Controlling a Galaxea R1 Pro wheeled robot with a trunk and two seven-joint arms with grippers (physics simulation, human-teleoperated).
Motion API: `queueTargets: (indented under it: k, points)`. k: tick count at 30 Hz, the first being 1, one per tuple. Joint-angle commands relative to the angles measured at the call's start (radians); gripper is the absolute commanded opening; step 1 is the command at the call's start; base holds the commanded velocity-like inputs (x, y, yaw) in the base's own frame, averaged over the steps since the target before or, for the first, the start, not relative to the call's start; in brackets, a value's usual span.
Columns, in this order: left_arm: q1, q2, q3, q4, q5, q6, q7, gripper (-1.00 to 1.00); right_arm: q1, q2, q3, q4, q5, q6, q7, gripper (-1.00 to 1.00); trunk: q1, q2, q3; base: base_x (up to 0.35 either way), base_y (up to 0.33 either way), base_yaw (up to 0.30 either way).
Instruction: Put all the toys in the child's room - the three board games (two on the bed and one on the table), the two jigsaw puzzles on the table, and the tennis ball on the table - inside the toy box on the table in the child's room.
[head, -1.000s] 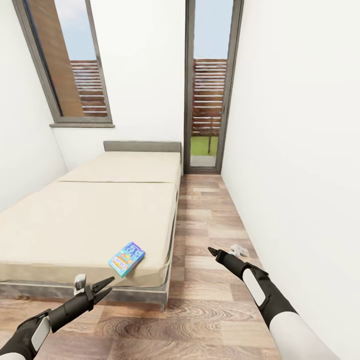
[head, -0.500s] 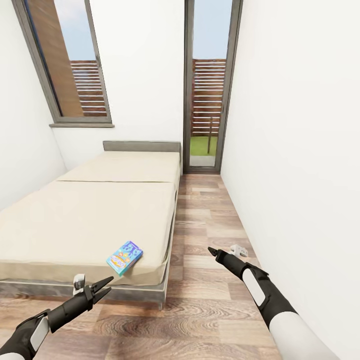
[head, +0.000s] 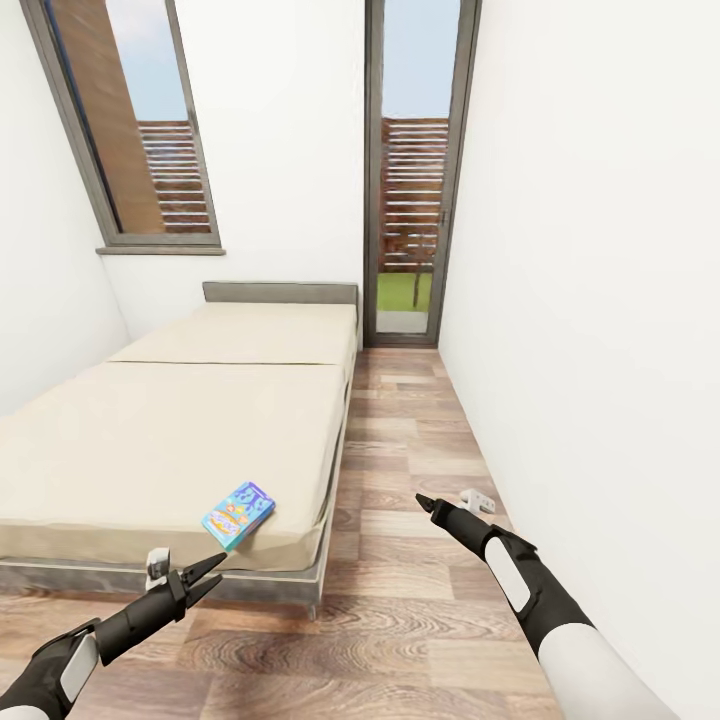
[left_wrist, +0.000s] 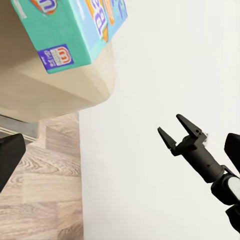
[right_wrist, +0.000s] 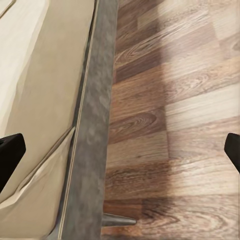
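Nearest us, our left gripper (head: 208, 574) and right gripper (head: 428, 503) hang with jaws spread, empty. Beyond, the small blue board game (head: 238, 514) lies flat near the bed's (head: 170, 440) near right corner. It looks light, stiff and slick, so we would pinch across its narrow edges.

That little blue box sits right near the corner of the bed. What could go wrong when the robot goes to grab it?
1. The blue game box lies flat near the corner of the bed, so a clumsy nudge from the open left gripper might push it off onto the floor.
2. The box lies flat on the soft cover, so the fingers may struggle to get under it.
3. The right gripper, also open, hangs near the wall; turning could brush it.
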Motion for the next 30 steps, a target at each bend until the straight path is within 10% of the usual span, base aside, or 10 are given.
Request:
queueTargets:
  k: [1,30]
  points:
    - [-0.001,0.000,0.002,0.000,0.001,0.010,-0.003,1.00,0.000,0.001,-0.005,-0.001,-0.007,0.008,0.003,1.00,0.000,0.000,-0.001,0.000,-0.022,0.000]
    - [-0.001,-0.002,0.009,0.000,0.001,0.009,0.002,1.00,0.000,0.001,-0.005,-0.001,-0.007,0.008,0.004,1.00,0.000,0.000,-0.001,0.063,-0.003,0.000]
